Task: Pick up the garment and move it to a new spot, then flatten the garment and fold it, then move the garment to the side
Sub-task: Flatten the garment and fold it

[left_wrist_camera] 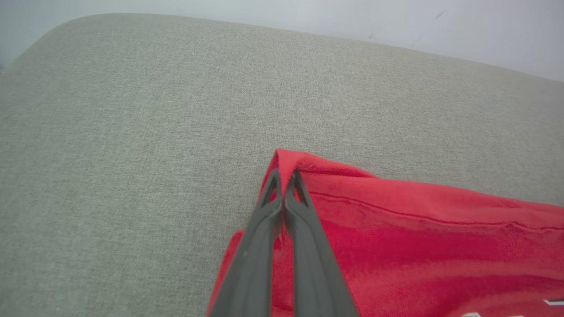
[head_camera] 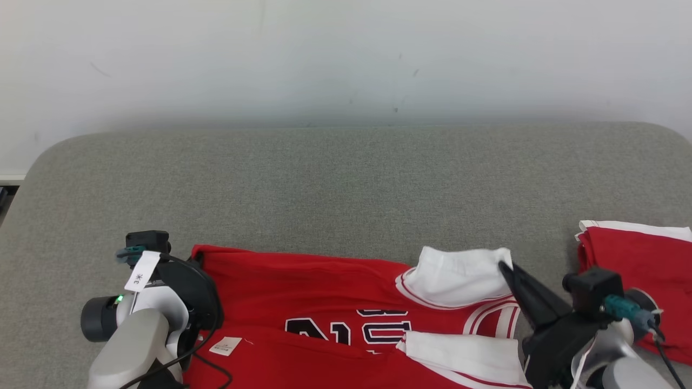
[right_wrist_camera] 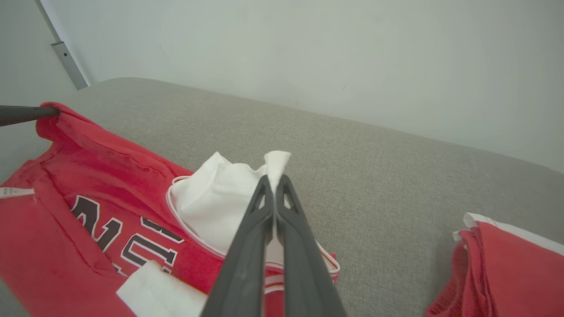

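**Both grippers clamped on red jersey, lower part of frame**

My left gripper (left_wrist_camera: 284,176) is clenched on one corner of the red knit jersey with white sleeves and dark numerals (head_camera: 303,292). In the left wrist view the red cloth peaks up between the dark fingertips (left_wrist_camera: 269,211), lower centre. My right gripper (right_wrist_camera: 275,180) is pinched tight on the tip of the jersey's white fabric sleeve (right_wrist_camera: 216,202). A white point sticks out above the tips, mid-frame in the right wrist view.

The jersey lies spread across the lower middle of the head view on the grey woven padded surface (head_camera: 346,183), numerals showing. Its second white sleeve (head_camera: 459,351) is at bottom centre-right, and a small white rectangular label (head_camera: 225,346) at lower left. A separate folded red garment with white trim (head_camera: 643,270) sits at the right edge, apart from the jersey. A plain white wall (head_camera: 346,54) runs across the top.
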{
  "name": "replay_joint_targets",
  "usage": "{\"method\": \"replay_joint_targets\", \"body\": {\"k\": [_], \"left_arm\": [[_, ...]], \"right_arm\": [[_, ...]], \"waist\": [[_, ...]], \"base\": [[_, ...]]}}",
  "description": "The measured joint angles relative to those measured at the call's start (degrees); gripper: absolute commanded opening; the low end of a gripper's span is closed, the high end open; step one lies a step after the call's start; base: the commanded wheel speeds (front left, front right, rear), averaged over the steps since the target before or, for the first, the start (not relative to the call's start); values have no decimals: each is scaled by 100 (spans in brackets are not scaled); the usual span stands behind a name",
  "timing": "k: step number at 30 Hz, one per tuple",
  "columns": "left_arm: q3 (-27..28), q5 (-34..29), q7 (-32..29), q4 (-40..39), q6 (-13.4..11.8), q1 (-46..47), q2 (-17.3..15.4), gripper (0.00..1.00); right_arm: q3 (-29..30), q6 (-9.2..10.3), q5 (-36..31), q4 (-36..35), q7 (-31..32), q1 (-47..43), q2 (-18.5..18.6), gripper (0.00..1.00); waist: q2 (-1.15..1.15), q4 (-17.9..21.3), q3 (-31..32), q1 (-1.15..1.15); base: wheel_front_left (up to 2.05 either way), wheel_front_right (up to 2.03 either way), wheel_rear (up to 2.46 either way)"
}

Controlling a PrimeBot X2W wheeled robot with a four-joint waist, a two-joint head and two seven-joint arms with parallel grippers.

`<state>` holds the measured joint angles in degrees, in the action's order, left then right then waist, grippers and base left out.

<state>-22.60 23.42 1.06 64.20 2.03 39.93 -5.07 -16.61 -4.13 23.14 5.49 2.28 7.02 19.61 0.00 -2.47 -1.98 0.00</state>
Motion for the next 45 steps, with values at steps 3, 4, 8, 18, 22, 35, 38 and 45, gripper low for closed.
{"method": "replay_joint_targets", "body": {"k": [3,4,8,18,22,35,38,45], "left_arm": [[11,19,37,0,0,-10,-3,3],[35,29,58,-1,0,-24,-4,4],[142,97,178,-2,-1,-187,-16,4],[315,337,413,-5,-1,-481,-31,5],[332,365,505,-21,42,-597,-30,4],[326,387,613,-15,112,-841,-44,11],[302,387,610,4,154,-944,-44,44],[288,387,599,24,151,-1031,-41,100]], "right_arm": [[-52,-42,0,-147,37,-162,56,0],[-88,-45,0,-215,81,-232,99,0],[-185,-99,2,-457,187,-484,203,0],[-391,-192,246,-953,547,-1117,414,0],[-399,-193,357,-1021,734,-1310,531,0],[-415,-182,504,-1239,1256,-1668,733,0],[-414,-134,506,-1266,1384,-1735,766,0],[-446,-87,513,-1313,1613,-1737,775,0]], "waist": [[0,-6,-6,0],[0,-9,-8,0],[0,-19,-8,0],[0,-87,-16,0],[1,-116,4,0],[0,-140,97,0],[0,-137,109,0],[0,-138,123,0]], "base": [[0,0,0],[0,0,0],[0,0,0],[0,0,0],[0,0,0],[0,0,0],[0,0,0],[0,0,0]]}}
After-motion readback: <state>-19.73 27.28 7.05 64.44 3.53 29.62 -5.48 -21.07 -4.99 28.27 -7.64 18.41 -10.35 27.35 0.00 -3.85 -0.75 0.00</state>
